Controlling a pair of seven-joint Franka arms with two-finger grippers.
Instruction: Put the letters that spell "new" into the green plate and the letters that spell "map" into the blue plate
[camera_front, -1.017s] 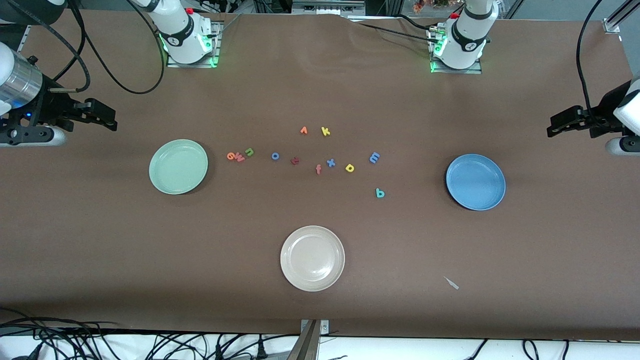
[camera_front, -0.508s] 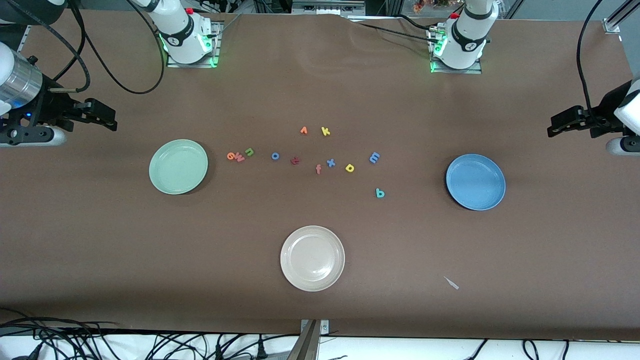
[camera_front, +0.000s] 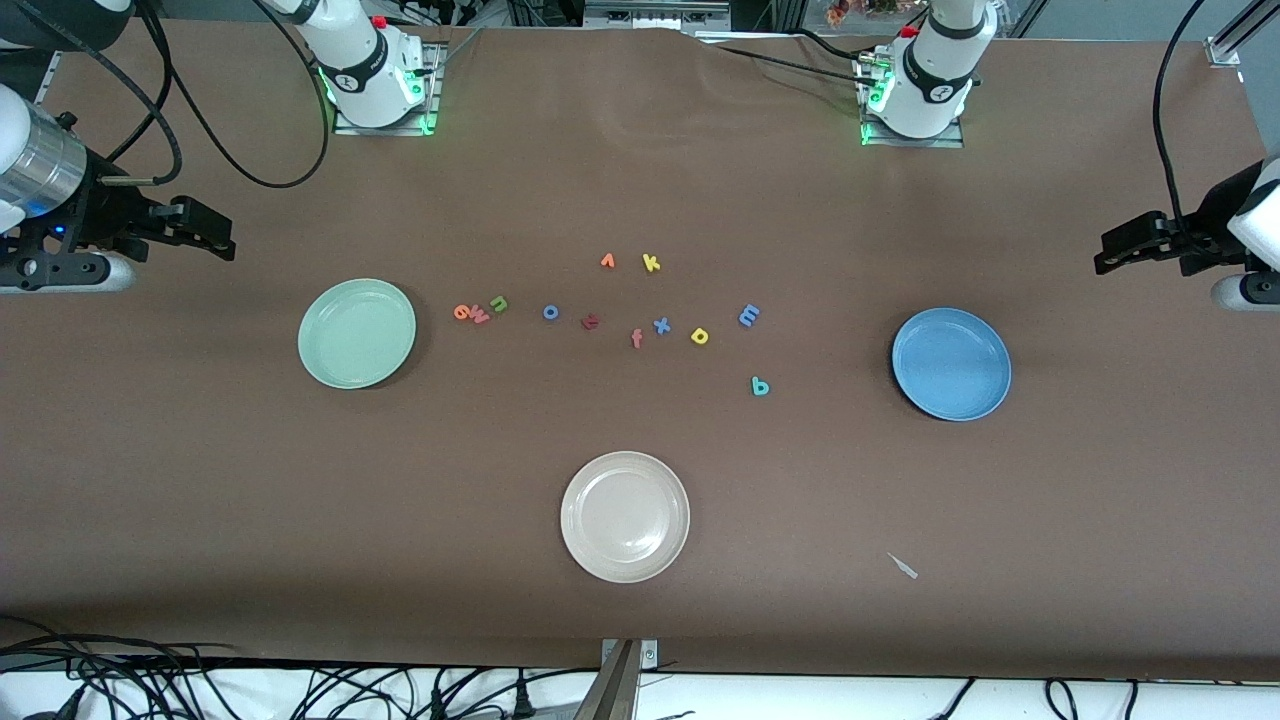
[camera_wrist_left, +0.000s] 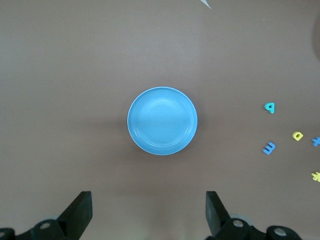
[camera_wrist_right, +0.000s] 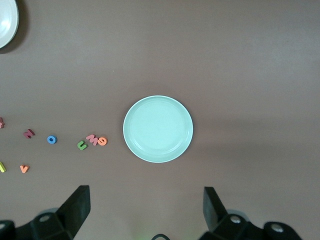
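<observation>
My green plate (camera_front: 357, 333), blue plate (camera_front: 951, 363) and cream-white plate (camera_front: 625, 516) sit bare; both my left gripper (camera_wrist_left: 149, 212) and right gripper (camera_wrist_right: 146, 207) hang spread wide over the table's ends.

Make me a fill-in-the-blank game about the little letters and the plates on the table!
1. The green plate has ____ letters in it.
2. The orange "e", pinkish-red "w" and green "n" lie beside the ____ plate.
3. The plate nearest the front camera is the ____ one.
4. The teal "b" lies on the ____, not in the blue plate.

Missing words: no; green; cream-white; table
</observation>
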